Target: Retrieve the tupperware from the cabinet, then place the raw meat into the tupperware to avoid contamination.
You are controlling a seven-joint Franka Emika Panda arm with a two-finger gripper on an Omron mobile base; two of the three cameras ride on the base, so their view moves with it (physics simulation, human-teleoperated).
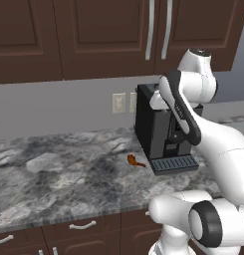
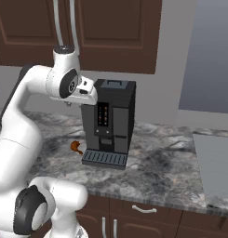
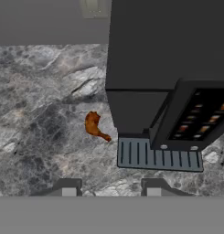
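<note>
Our gripper (image 3: 111, 187) hangs above the counter (image 3: 35, 114) with its fingers parted and nothing between them. Below it the raw meat (image 3: 94, 126) lies on the stone, just beside the coffee machine (image 3: 168, 73). Above, the cabinet (image 1: 108, 35) doors are shut, so we judge the tupperware is not yet fetched; every step remains.

A rendered kitchen: dark wooden cabinet (image 1: 108, 35), marble counter (image 1: 54, 174), black coffee machine (image 2: 113, 116).
</note>
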